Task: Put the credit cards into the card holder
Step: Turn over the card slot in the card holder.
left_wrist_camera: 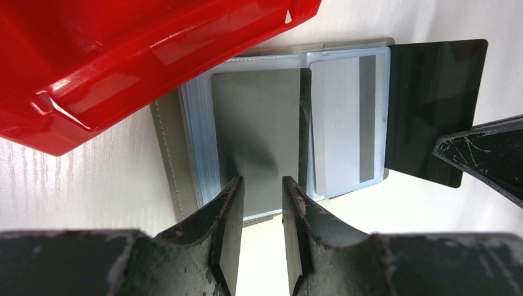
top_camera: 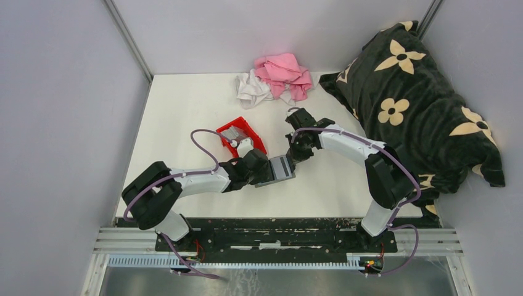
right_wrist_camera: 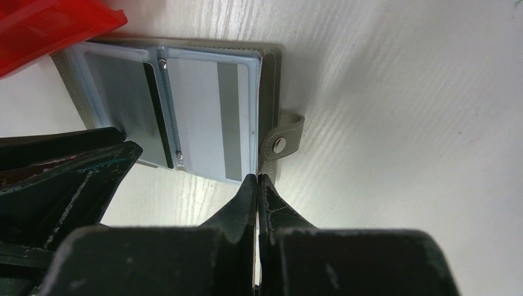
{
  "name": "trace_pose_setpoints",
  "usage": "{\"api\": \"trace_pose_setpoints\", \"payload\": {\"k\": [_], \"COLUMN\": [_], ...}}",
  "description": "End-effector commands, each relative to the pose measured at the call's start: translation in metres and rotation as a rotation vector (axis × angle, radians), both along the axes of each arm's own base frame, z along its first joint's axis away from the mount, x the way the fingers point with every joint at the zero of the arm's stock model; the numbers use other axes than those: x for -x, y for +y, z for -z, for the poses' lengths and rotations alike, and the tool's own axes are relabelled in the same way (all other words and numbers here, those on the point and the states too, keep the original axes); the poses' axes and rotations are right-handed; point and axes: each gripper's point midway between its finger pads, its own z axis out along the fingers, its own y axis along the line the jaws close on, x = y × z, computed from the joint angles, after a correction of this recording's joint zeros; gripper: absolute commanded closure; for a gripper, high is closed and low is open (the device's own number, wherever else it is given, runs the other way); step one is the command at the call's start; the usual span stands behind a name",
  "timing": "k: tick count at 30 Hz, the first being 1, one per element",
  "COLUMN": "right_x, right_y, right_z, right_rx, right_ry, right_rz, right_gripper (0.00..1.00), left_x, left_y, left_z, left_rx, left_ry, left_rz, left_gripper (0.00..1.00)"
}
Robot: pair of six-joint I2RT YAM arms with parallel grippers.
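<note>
The card holder (top_camera: 280,168) lies open on the table at mid-frame in the top view. At its right edge, the right gripper (right_wrist_camera: 257,182) is pinched tight on a dark card (left_wrist_camera: 432,111). The left gripper (left_wrist_camera: 262,185) stands part-open over the near edge, gripping nothing, below the red bin (left_wrist_camera: 123,55).

card holder (top_camera: 282,168) beside bin (top_camera: 220,131), cloths (top_camera: 274,79) behind

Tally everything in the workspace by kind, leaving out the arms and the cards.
Crumpled fabric cloths: 2 (pink cloth, white cloth)
Red plastic bin: 1
Open grey folding card holder: 1
Black cushion with cream flowers: 1
Total: 5
</note>
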Motion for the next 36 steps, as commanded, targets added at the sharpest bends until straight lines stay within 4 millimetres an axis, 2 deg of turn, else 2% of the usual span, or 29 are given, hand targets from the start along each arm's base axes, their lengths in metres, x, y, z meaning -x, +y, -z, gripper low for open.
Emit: {"api": "trace_pose_setpoints", "payload": {"k": [1, 11, 24, 36], "right_x": [-0.003, -0.004, -0.012, -0.01], "right_y": [0.012, 0.01, -0.007, -0.002], "right_z": [-0.006, -0.014, -0.021, -0.021], "right_rx": [-0.092, -0.114, -0.035, -0.062], "right_ry": [0.003, -0.007, -0.06, -0.052], "right_rz": [0.016, 0.033, 0.034, 0.028], "right_gripper": [0.99, 0.99, 0.99, 0.99], "left_x": [0.0, 0.001, 0.002, 0.003], "left_y": [0.005, 0.006, 0.008, 0.008], "left_z": [0.004, 0.006, 0.008, 0.012], "left_rx": [-0.057, -0.068, -0.077, -0.082], "left_ry": [-0.004, 0.005, 0.012, 0.025], "left_rz": [0.008, 0.015, 0.015, 0.01], "left_gripper": [0.64, 0.64, 0.66, 0.67]}}
